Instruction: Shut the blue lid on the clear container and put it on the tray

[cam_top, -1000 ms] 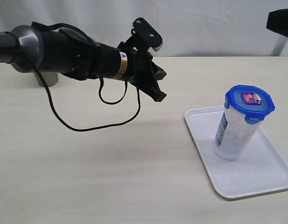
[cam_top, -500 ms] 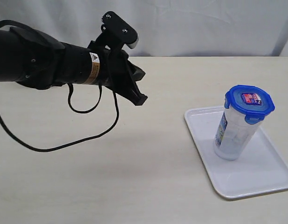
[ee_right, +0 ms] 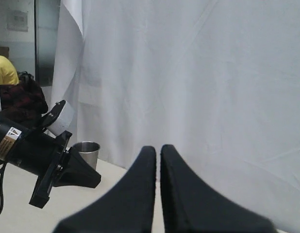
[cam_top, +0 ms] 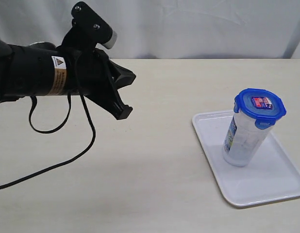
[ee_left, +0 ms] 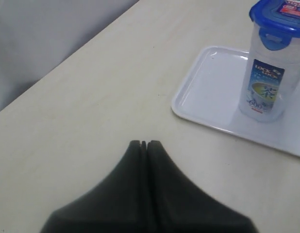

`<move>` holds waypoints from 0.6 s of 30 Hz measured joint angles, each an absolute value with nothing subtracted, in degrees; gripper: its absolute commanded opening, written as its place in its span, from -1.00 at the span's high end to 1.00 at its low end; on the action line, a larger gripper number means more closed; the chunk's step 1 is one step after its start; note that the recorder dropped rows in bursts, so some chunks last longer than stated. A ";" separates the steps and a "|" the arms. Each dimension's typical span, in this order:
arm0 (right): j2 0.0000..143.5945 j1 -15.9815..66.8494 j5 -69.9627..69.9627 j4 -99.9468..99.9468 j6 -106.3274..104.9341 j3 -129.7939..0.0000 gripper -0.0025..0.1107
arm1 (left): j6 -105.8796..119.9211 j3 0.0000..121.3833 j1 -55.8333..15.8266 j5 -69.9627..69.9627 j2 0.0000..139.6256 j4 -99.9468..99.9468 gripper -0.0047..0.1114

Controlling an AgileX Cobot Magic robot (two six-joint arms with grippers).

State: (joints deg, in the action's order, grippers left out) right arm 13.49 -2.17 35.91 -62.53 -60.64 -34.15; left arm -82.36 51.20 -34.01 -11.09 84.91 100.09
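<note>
In the exterior view the container (cam_top: 244, 138) stands on the tray (cam_top: 247, 194) at the right of the frame. The lid (cam_top: 260, 103) is seated on it, so the task looks done. The left fingers (cam_top: 123, 111) hang closed and empty over the desk (cam_top: 155, 184) at upper left, well apart from the tray. The next move, I judge, only calls for parking the arms clear.

In the left wrist view the fingers (ee_left: 138, 151) are pressed together. The container (ee_left: 269, 82) at upper right is translucent, its label facing the camera (one lid tab shows, folded down).

In the right wrist view the right fingers (ee_right: 149, 162) are closed, holding nothing, and none of the task's things show.
</note>
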 measured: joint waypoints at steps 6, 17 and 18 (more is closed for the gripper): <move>5.75 -2.17 36.01 -62.53 -60.45 -32.27 0.88 | -82.36 49.41 -34.01 -14.72 82.75 99.97 0.92; 0.29 -2.17 36.01 -62.39 -59.88 -31.90 0.88 | -82.36 49.41 -34.01 -19.68 82.62 99.86 0.92; 0.29 -2.17 36.01 -62.39 -59.83 -31.90 0.88 | -82.36 49.41 -34.01 -19.68 82.62 99.86 0.92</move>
